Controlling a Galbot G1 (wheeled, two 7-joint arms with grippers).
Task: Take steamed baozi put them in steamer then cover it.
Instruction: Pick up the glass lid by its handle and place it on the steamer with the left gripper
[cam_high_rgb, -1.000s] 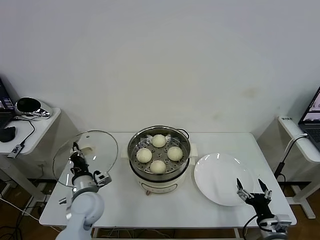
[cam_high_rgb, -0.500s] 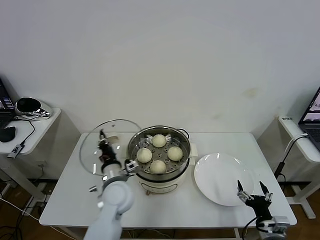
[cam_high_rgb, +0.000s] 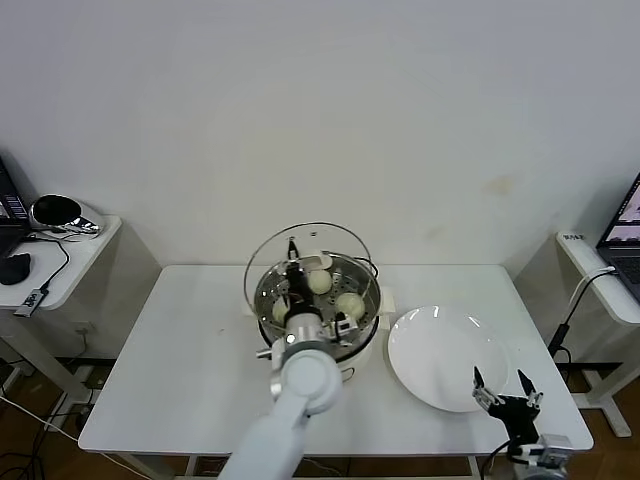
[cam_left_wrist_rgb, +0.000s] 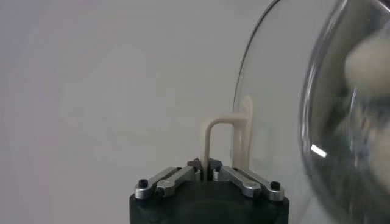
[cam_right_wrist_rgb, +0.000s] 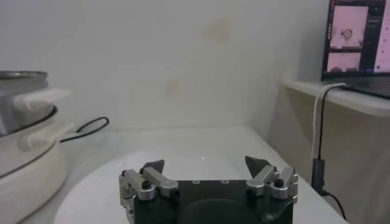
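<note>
The steamer (cam_high_rgb: 365, 345) stands mid-table, a steel pot on a cream base. Cream-white baozi (cam_high_rgb: 350, 303) lie on its perforated tray, partly hidden by my left arm. My left gripper (cam_high_rgb: 293, 272) is shut on the cream handle (cam_left_wrist_rgb: 226, 141) of a round glass lid (cam_high_rgb: 308, 270) and holds the lid tilted on edge over the steamer. In the left wrist view the gripper (cam_left_wrist_rgb: 206, 165) pinches the handle's thin bar and the baozi (cam_left_wrist_rgb: 368, 55) show blurred through the glass lid (cam_left_wrist_rgb: 341, 109). My right gripper (cam_high_rgb: 500, 385) is open and empty at the table's front right; it also shows in the right wrist view (cam_right_wrist_rgb: 205, 163).
A flat white plate (cam_high_rgb: 447, 357) lies right of the steamer, bare, under the right gripper's tips; it shows too in the right wrist view (cam_right_wrist_rgb: 91, 198). The steamer's base (cam_right_wrist_rgb: 24, 164) and cord (cam_right_wrist_rgb: 91, 126) show there. Side tables with a laptop (cam_high_rgb: 625, 225) flank the white table (cam_high_rgb: 170, 370).
My left arm has carried the glass lid rightward from the table's left side to over the steamer. The right gripper has sunk slightly toward the front edge.
</note>
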